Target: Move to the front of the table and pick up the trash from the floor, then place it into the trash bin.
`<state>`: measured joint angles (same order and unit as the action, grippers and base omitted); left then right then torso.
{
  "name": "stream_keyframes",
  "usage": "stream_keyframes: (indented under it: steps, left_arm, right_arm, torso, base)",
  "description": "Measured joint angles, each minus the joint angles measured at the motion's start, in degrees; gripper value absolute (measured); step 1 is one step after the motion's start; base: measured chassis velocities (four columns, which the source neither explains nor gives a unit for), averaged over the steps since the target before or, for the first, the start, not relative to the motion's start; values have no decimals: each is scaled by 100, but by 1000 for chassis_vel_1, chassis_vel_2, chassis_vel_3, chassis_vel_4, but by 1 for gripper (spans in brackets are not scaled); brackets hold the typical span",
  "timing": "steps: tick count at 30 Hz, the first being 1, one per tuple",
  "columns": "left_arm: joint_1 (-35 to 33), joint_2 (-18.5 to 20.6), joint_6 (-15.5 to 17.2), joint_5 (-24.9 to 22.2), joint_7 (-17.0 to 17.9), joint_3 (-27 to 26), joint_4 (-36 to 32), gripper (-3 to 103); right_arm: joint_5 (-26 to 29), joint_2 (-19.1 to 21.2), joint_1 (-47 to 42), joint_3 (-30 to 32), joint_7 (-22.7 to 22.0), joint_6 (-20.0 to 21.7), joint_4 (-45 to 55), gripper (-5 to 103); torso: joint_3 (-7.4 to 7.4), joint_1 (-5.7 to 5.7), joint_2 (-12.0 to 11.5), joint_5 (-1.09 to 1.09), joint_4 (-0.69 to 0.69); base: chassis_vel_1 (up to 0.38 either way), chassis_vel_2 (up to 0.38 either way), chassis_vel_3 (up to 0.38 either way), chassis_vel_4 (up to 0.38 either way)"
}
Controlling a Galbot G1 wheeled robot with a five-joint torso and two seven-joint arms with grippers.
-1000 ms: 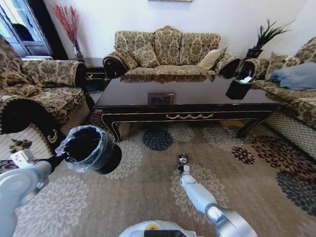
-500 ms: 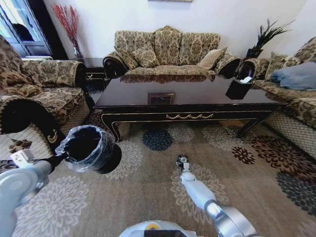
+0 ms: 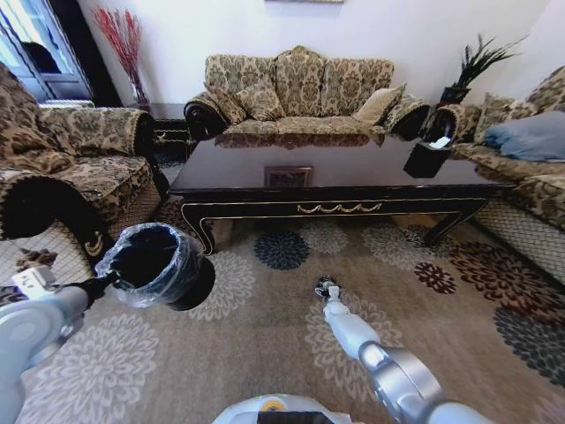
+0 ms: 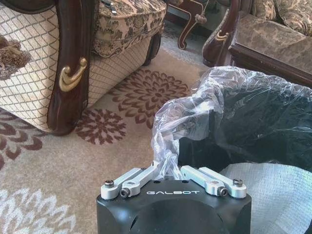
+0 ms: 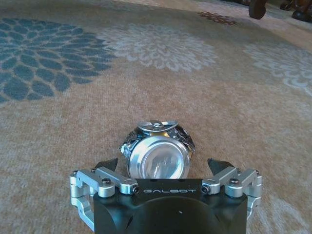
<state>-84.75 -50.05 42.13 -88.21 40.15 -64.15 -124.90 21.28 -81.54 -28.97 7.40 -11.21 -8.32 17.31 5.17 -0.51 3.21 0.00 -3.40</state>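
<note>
Right gripper (image 5: 161, 168) nudged leftward over crushed can (image 5: 157, 153) (carpet (image 3: 265, 327) bare around).

Silvery, perhaps foil trash (image 5: 157, 155), beige flower-medallion floor (image 3: 265, 327), black trash bin (image 3: 159, 265)

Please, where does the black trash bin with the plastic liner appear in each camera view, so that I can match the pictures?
Head view: the trash bin is at lower left, held by the left hand.
Left wrist view: it sits at the right, its liner pinched in that hand.
Right wrist view: the camera faces a silvery can on the carpet, away from the bin.
Shared landmark: the flower-patterned carpet.
</note>
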Motion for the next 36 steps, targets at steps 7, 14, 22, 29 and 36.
stream_keyframes:
  steps: [7,14,22,29,36]
  left_arm:
    - [4,-13,-1,7,0,17,9,2]
    - [4,-10,0,11,-2,23,6,2]
    - [2,-28,0,12,-4,35,-10,2]
    - [23,-52,0,26,-4,98,-13,2]
    - [76,-117,0,30,7,244,-173,2]
  right_arm:
    - [-274,-51,140,259,254,-188,-249,99]
    - [-426,-71,171,370,335,-247,-314,74]
    - [-438,-11,59,340,328,-268,-162,58]
    - [-93,150,-193,-5,225,-269,376,58]
    - [707,709,-649,-866,68,-226,2181,58]
  torso:
    - [0,0,0,0,0]
    - [0,0,0,0,0]
    - [-1,0,0,0,1]
    - [0,0,0,1,-1]
    - [0,0,0,2,1]
  base:
    - [0,0,0,0]
    - [0,0,0,0]
    - [0,0,0,0]
    - [0,0,0,0]
    - [0,0,0,0]
